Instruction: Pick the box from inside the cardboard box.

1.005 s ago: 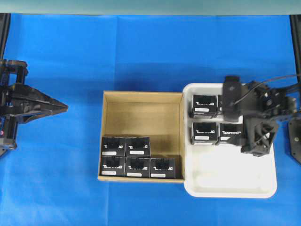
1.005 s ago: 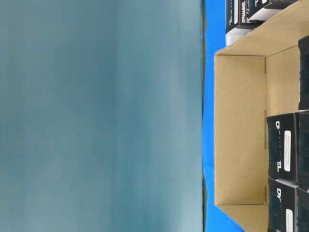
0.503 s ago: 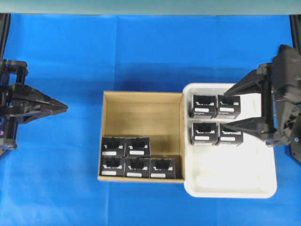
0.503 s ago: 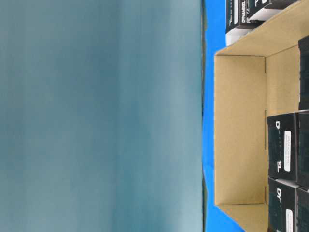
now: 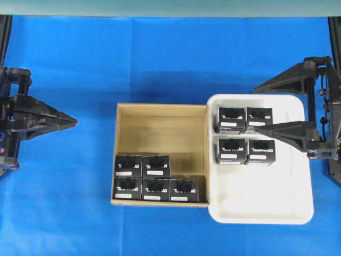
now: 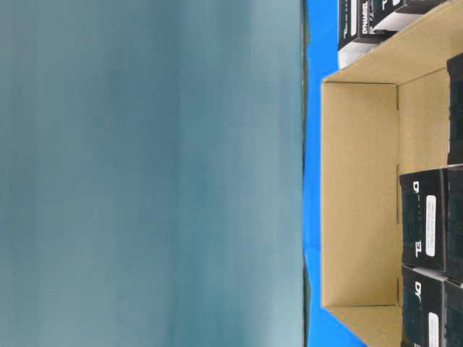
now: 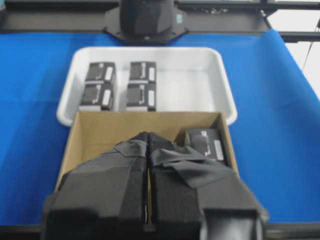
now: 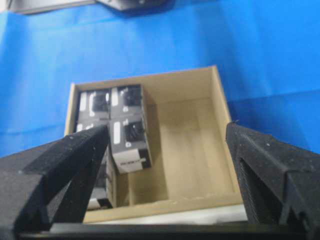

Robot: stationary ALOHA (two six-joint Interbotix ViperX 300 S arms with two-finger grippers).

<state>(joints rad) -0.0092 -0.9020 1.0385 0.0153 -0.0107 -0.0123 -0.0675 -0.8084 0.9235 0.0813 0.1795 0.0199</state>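
Observation:
The cardboard box [image 5: 160, 128] sits mid-table with several small black boxes [image 5: 155, 165] packed in its front-left part. My left gripper [image 5: 72, 121] is shut and empty, well left of the carton. In the left wrist view its tips [image 7: 148, 136] point over the carton [image 7: 100, 130], with one black box [image 7: 205, 144] showing. My right gripper [image 5: 258, 109] is wide open and empty above the white tray's far right side. The right wrist view shows its open jaws [image 8: 166, 129] framing the carton [image 8: 192, 150] and its boxes [image 8: 127, 132].
A white plastic tray [image 5: 261, 202] touches the carton's right side, with several black boxes [image 5: 232, 149] in its far half. It also shows in the left wrist view [image 7: 200, 80]. Blue cloth covers the table. The table-level view shows the carton's wall [image 6: 358, 195].
My right arm has risen higher over the tray, its gripper now open wide. The boxes stay in the tray. The left arm has not moved.

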